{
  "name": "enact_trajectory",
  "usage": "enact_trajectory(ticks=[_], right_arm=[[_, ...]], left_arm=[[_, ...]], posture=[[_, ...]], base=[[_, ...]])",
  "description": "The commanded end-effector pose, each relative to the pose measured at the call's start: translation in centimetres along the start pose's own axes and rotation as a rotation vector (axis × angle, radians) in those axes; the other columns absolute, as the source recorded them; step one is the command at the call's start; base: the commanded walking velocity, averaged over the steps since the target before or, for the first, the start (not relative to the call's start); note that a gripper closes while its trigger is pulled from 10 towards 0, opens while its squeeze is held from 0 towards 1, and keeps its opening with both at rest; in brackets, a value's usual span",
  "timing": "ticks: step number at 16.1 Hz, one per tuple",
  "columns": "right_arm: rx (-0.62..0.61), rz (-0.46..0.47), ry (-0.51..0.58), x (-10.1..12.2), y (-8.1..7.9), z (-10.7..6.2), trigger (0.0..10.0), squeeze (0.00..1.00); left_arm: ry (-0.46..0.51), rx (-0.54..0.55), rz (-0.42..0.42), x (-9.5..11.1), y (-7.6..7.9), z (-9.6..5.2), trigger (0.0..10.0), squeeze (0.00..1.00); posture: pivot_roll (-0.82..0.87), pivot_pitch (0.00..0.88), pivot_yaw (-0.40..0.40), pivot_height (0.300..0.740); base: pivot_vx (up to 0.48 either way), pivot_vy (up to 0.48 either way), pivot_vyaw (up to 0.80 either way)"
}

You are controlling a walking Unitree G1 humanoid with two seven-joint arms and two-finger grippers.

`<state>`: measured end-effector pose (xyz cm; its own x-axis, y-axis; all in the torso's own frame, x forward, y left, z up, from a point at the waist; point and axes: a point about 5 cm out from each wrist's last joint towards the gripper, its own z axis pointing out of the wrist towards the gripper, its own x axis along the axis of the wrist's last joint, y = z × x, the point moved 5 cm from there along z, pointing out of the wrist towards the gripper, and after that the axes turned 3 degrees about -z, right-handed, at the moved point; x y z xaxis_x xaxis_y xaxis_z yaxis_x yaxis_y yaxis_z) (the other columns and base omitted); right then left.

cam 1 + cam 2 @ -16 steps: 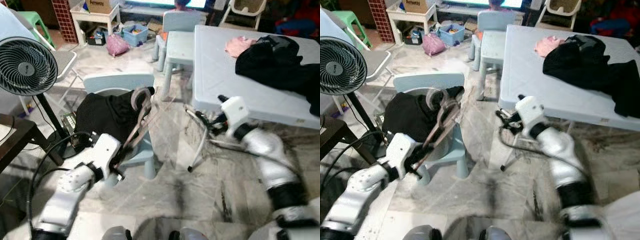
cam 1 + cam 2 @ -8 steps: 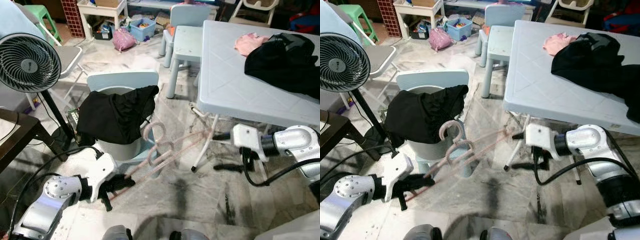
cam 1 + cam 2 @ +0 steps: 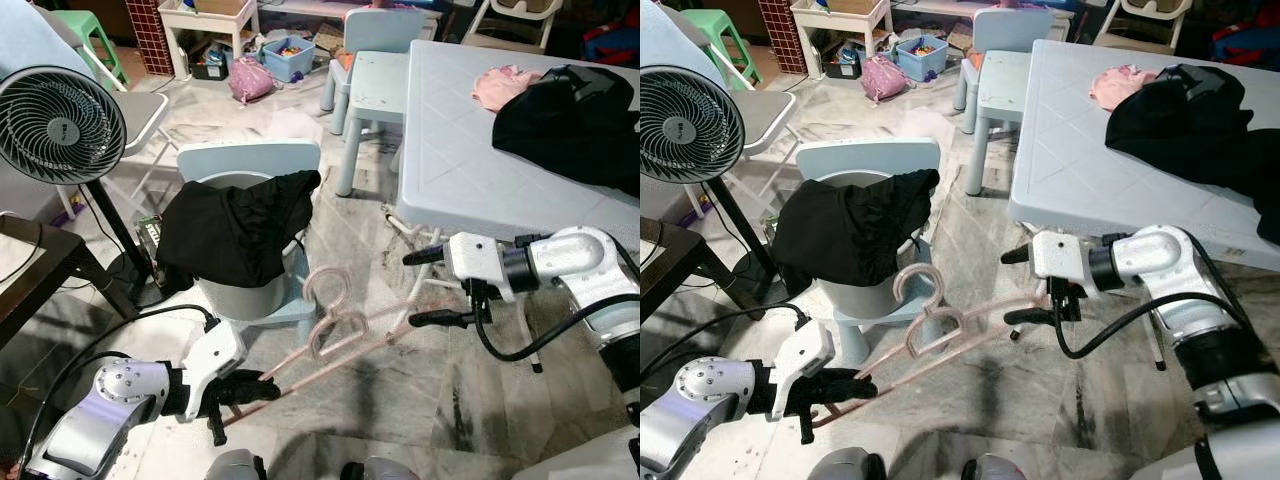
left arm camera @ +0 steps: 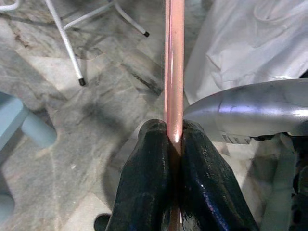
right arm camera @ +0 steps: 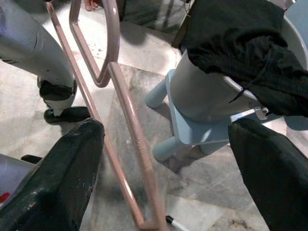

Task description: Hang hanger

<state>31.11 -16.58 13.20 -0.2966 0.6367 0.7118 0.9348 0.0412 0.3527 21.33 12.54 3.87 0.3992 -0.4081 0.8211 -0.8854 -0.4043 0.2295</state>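
Left wrist view: left hand point(image 4: 174, 159) pinches the pink hanger point(image 4: 173, 72).

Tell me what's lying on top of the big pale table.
On the table lie a heap of black clothing and, beside it, a small pink cloth. Whatever lies beneath the black heap is covered.

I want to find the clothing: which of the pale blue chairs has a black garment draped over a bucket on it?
The pale blue chair nearest the robot, beside the fan; a black garment hangs over the grey bucket on it. The chair behind the table's far end carries none.
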Motion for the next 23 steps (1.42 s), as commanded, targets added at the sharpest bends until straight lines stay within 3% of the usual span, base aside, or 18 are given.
enact_trajectory(ticks=[1,4,6,7,8,9,13,23], right_arm=[[0.062,0.001,-0.006,0.0,-0.4,-0.2,10.0,0.00],[0.183,0.029,-0.042,-1.0,-2.6,0.0,10.0,0.00],[0.188,0.034,-0.041,-1.3,-2.7,0.5,10.0,0.00],[0.198,0.034,-0.035,-1.2,-2.7,1.0,9.0,0.00],[0.200,0.033,-0.032,-1.1,-2.7,1.4,6.0,0.00],[0.206,0.024,-0.026,-0.9,-2.7,1.9,0.0,0.00],[0.257,-0.076,-0.161,-2.5,-2.9,2.0,0.0,0.00],[0.311,-0.082,-0.227,-3.5,-3.3,1.5,0.0,0.00]], left_arm=[[-0.002,-0.016,0.046,0.7,0.1,0.0,10.0,0.00],[-0.037,-0.045,0.071,0.4,0.4,-0.1,10.0,0.00],[-0.044,-0.066,0.085,0.3,0.8,0.0,10.0,0.00],[-0.049,-0.080,0.093,0.3,1.1,0.1,10.0,0.00],[-0.050,-0.083,0.095,0.4,1.1,0.2,10.0,0.00],[-0.049,-0.083,0.101,0.5,1.0,0.3,10.0,0.00],[-0.060,-0.085,0.118,0.5,0.9,0.4,10.0,0.00],[-0.058,-0.076,0.123,0.3,0.8,0.6,10.0,0.00]], posture=[[0.01,0.055,-0.034,0.740],[0.01,0.055,-0.034,0.740],[0.01,0.055,-0.034,0.740],[0.01,0.055,-0.034,0.740],[0.01,0.059,-0.028,0.740],[0.01,0.059,-0.028,0.740],[0.02,0.056,-0.025,0.740],[0.01,0.056,-0.027,0.740]], base=[[0.000,0.000,0.00],[0.000,0.000,0.00],[0.000,0.000,0.00],[0.000,0.000,0.00],[0.000,0.000,0.00],[0.000,0.000,0.00],[0.000,0.000,0.00],[0.000,0.000,0.00]])
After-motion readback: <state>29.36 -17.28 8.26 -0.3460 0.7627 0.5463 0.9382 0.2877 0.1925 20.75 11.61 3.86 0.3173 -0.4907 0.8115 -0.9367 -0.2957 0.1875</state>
